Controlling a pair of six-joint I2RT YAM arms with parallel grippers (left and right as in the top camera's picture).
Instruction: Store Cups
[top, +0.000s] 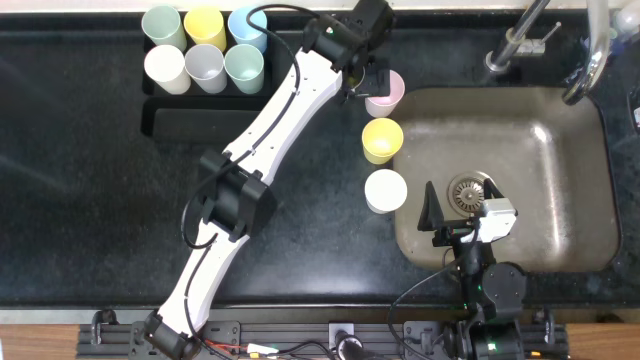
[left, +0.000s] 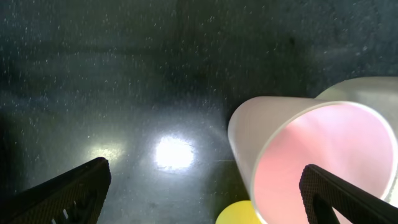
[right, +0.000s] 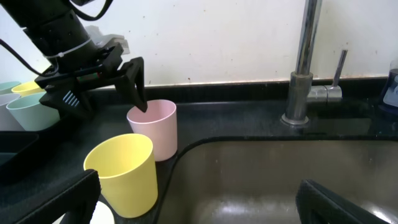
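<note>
Right gripper (top: 435, 218) above the sink (top: 560, 200), fingers spread wide, holding nothing. On the counter (top: 100, 200) along the sink's rim stand three upright cups in a close line: white cup (top: 386, 190) nearest, then yellow cup (top: 382, 140), then pink cup (top: 385, 92). Left gripper (top: 368, 82) at the pink cup, jaws wide, one finger right at the rim — touching or not, cannot tell. Farther off, a black tray (top: 200, 118) holding six cups (top: 205, 62) in two rows. Faucet (top: 515, 40) behind the sink.
</note>
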